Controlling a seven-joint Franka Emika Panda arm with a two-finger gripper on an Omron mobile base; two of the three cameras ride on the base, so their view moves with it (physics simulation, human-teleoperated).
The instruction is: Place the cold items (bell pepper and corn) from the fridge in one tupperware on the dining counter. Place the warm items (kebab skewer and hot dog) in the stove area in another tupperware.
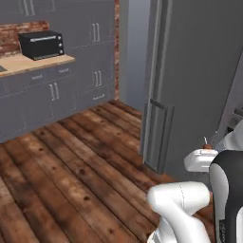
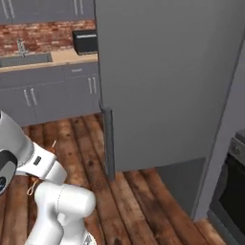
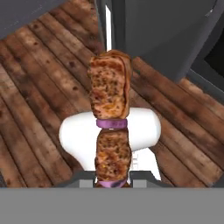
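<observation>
One kebab skewer (image 3: 110,131) stands clamped in the gripper (image 3: 112,183) above wooden floor (image 3: 39,87); swinging near the fridge (image 2: 162,86) could dislodge it.

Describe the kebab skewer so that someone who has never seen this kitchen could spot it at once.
Start from the tall grey fridge standing on the wooden floor. In front of it, in the hand view, the kebab skewer rises from the shut gripper. It is the browned, grilled chunks of meat stacked in a line with purple rings between them.
</observation>
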